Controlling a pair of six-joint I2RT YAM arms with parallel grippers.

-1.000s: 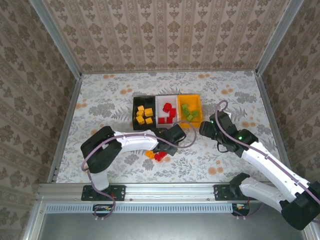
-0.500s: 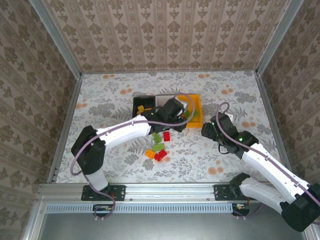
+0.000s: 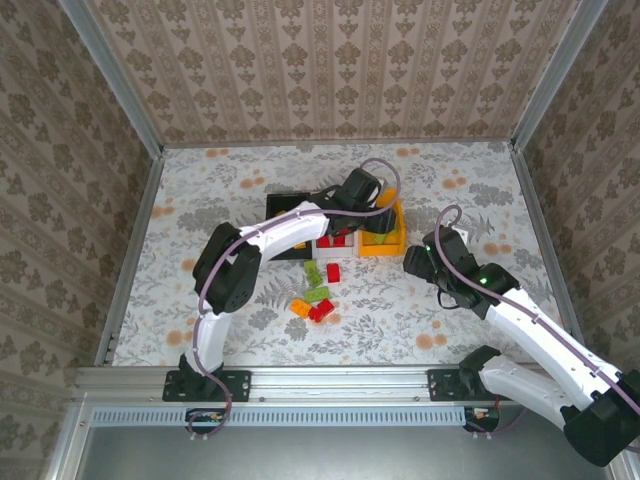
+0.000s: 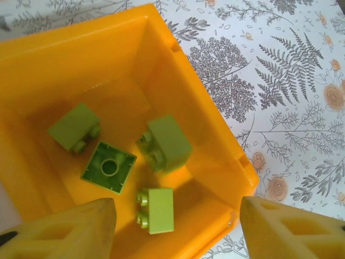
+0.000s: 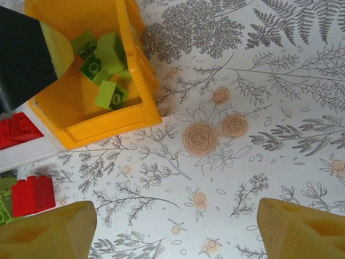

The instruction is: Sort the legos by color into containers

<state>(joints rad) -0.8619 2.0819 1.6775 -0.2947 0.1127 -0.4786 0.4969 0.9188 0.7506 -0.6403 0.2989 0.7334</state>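
My left gripper (image 3: 375,207) hangs open above the orange-yellow bin (image 3: 383,248), last in a row after the black bin (image 3: 272,208) and the white bin (image 3: 322,243). In the left wrist view the gripper (image 4: 178,232) holds nothing, and several light green legos (image 4: 156,210) lie on the floor of the orange-yellow bin (image 4: 178,91). Loose legos rest on the table in front of the bins: a green one (image 3: 313,272), a red one (image 3: 333,272), another green (image 3: 318,294), an orange one (image 3: 299,308) and a red one (image 3: 321,312). My right gripper (image 3: 415,258) is open and empty, right of the bins.
In the right wrist view my right gripper (image 5: 172,232) is over bare flowered tablecloth. The orange-yellow bin (image 5: 102,127) with green legos (image 5: 105,59) is at upper left, red legos (image 5: 16,129) show in the white bin, and a loose red lego (image 5: 32,194) lies at the left edge. Walls enclose the table.
My left arm swung from the loose legos up and back, ending over the orange-yellow bin. The right arm has barely moved.
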